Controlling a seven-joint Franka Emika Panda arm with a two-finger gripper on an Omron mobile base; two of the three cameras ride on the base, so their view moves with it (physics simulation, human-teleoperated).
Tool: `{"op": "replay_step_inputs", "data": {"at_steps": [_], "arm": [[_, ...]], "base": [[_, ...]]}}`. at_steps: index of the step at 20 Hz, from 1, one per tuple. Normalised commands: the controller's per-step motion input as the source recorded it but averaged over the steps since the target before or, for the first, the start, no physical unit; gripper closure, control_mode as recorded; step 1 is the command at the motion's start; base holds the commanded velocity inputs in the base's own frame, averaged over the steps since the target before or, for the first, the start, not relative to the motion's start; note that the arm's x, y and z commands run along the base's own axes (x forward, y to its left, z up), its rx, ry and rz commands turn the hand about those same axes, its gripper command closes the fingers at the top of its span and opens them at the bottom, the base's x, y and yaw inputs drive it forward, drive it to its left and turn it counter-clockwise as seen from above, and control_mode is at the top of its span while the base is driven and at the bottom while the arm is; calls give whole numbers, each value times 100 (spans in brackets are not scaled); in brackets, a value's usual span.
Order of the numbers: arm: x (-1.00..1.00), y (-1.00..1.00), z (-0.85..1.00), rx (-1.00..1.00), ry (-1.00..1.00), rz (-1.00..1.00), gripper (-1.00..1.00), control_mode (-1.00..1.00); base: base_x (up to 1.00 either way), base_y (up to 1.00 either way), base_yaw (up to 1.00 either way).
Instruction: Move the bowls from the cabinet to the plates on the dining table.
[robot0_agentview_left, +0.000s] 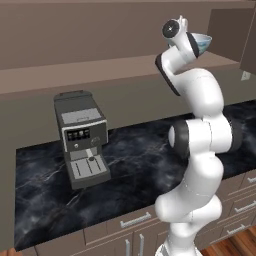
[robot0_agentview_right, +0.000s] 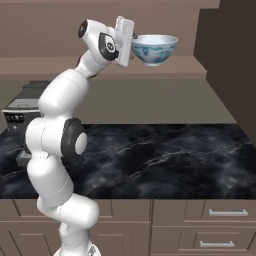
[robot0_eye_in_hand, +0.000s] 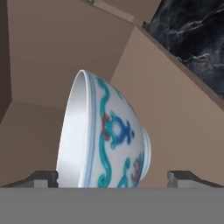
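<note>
One bowl in reach: the white bowl with blue floral pattern (robot0_agentview_right: 154, 49) stands upright on the brown cabinet shelf (robot0_agentview_right: 180, 67), in the opened part of the wall cabinet (robot0_agentview_right: 227, 55) above the black marble desk (robot0_agentview_right: 165, 155).
Gripper: the gripper (robot0_eye_in_hand: 113, 177) is raised to shelf height and spread wide. In the hand view one dark tip sits on either side of the bowl, rim side and foot side, each apart from the porcelain. Nothing is pinched.
Bowl shape: deep, thin-rimmed, narrowing to a small foot ring; in the hand view it reads as lying on its side because the hand is rolled.
Likely handling: by its look, glazed ceramic: stiff, smooth and slippery, moderately heavy for its size, and liable to chip or break if knocked against the shelf or dropped.
Where to take hold: I judge the wall just under the rim the safest place, one finger inside and one outside. The curved belly would tend to squeeze out of flat pads, and the foot ring is too small to steady it.
Approach caution: the cabinet side wall stands close, so there is little room to swing.
Step in hand: lining up to grasp; the bowl is not yet lifted.
Elsewhere: a grey espresso machine (robot0_agentview_left: 82, 140) stands on the desk, well apart from the bowl.
</note>
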Motion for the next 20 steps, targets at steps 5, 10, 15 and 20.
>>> {"op": "replay_step_inputs", "data": {"at_steps": [5,10,15,20], "arm": [[24,-6,-4,0,0,0,-100,-100],[24,-7,-4,0,0,0,-100,-100],[24,-6,-5,0,0,0,-100,-100],[26,-7,-5,0,0,0,-100,-100]], "base": [[0,0,0],[0,0,0],[0,0,0],[0,0,0]]}}
